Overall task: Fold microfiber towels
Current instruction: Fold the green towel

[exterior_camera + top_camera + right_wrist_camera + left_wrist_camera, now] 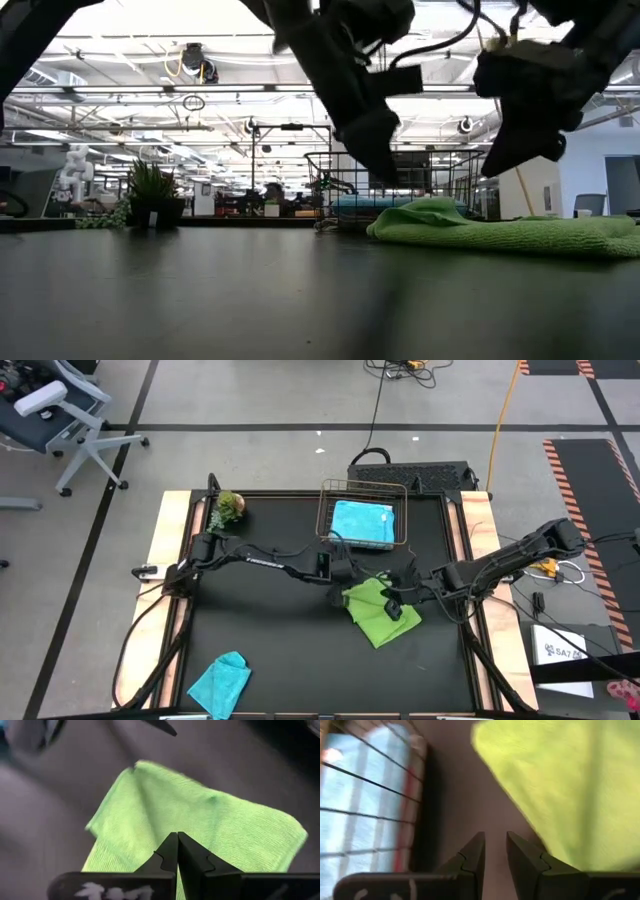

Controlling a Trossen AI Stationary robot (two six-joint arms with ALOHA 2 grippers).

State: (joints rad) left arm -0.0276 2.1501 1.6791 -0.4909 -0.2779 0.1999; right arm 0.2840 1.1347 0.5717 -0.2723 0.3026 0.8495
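Observation:
The lime green towel (381, 614) lies folded on the black table, right of centre; it also shows in the low view (510, 233) and the right wrist view (200, 820). My left gripper (340, 596) hangs just left of it, its fingers (495, 851) a narrow gap apart and empty. My right gripper (394, 606) hangs above the towel, shut and empty (177, 842). In the low view both grippers stand clear above the cloth. A sky blue towel (362, 521) lies in the wire basket. A teal towel (221, 682) lies crumpled at the near left.
The wire basket (325, 510) stands at the far middle of the table, just beyond the grippers. A small green plant (230, 508) stands at the far left. Bare black table lies between the teal towel and the green one.

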